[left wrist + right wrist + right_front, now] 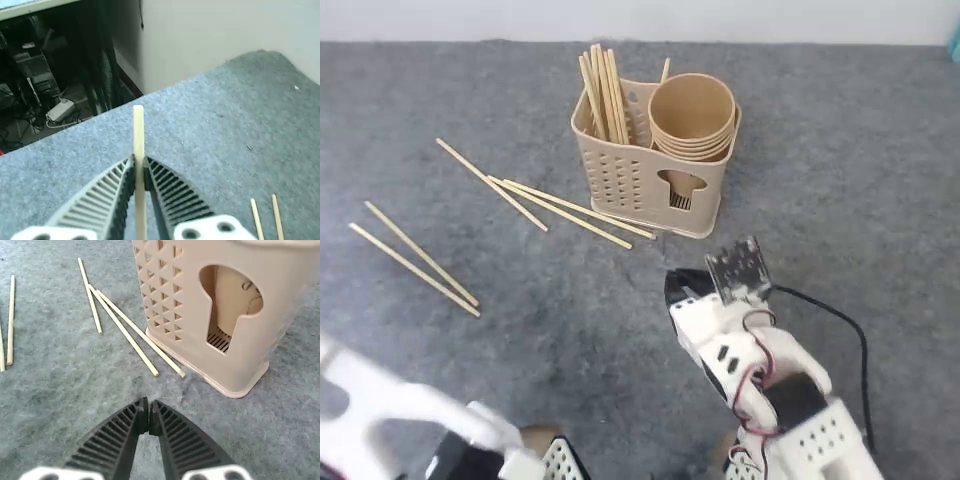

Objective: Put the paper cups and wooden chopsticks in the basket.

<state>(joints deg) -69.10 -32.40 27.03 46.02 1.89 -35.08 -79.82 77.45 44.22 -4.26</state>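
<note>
A beige basket [650,175] stands at the back middle of the grey carpet. Stacked paper cups [692,110] fill one compartment and several chopsticks [602,90] stand in the other. Three loose chopsticks [570,210] lie by the basket's left side, two more [415,258] farther left. My left gripper [138,162] is shut on a single chopstick [138,130] that sticks out past the fingertips. My right gripper [149,412] is shut with nothing in it, low over the carpet just in front of the basket [215,340]; a cup [235,300] shows through the basket's cutout.
The left arm [400,400] sits at the front left corner, the right arm [760,370] at the front middle with its black cable [850,340] trailing right. Beyond the carpet's edge [150,95] the left wrist view shows a wall and floor clutter.
</note>
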